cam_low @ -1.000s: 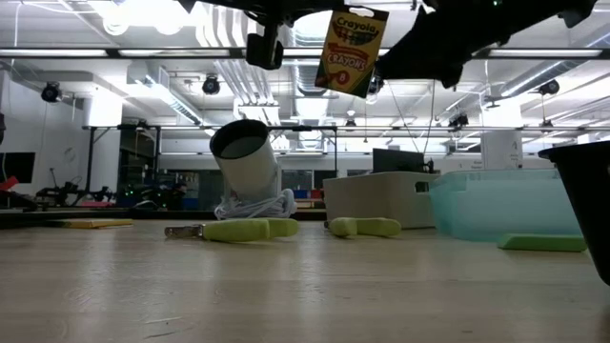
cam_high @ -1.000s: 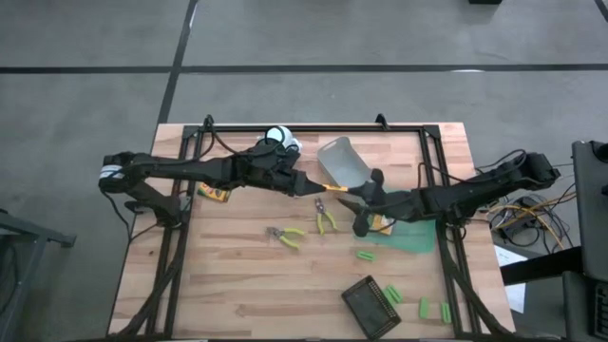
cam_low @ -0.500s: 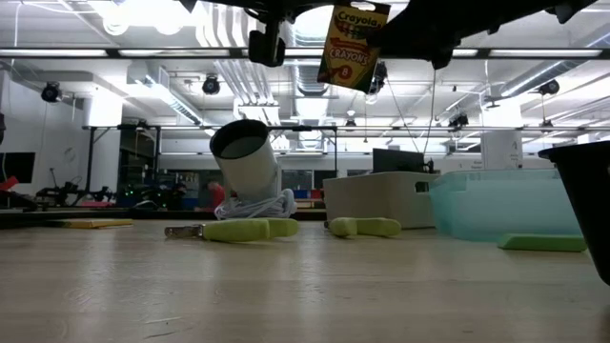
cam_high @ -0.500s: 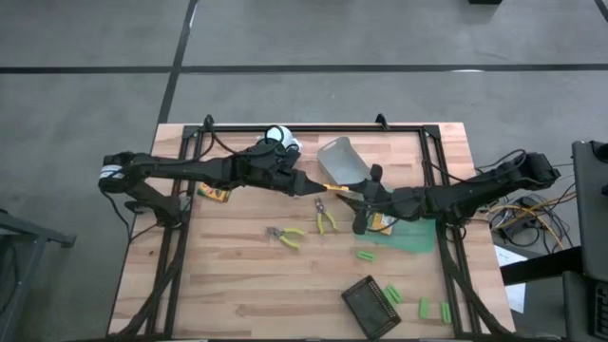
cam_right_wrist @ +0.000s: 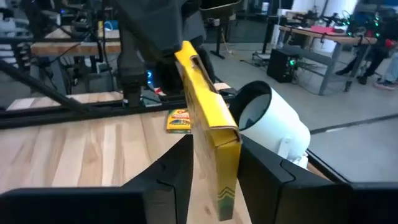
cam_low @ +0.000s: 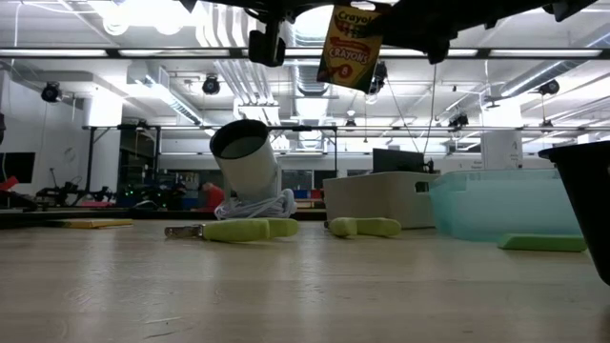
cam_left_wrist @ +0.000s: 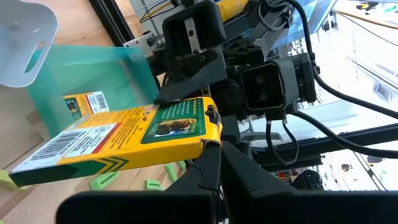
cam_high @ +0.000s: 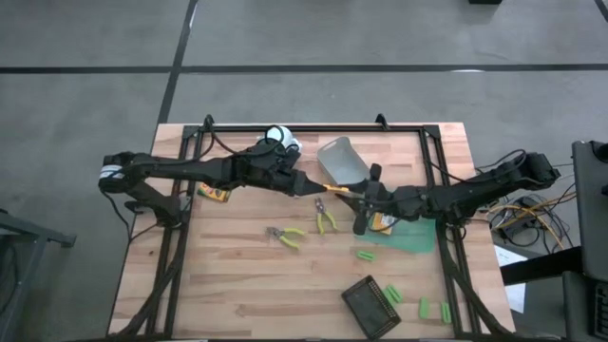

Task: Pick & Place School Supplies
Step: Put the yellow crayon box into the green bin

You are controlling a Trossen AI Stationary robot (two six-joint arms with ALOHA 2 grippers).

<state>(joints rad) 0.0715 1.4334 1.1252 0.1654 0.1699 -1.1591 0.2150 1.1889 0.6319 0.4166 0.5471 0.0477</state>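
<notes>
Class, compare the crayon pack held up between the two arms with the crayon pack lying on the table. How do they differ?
The held pack hangs above the table, gripped by the left claw, with the right claw at it; the table pack touches no claw. The held pack stands on edge; the table pack lies flat on the wood. Both are yellow crayon packs.
</notes>
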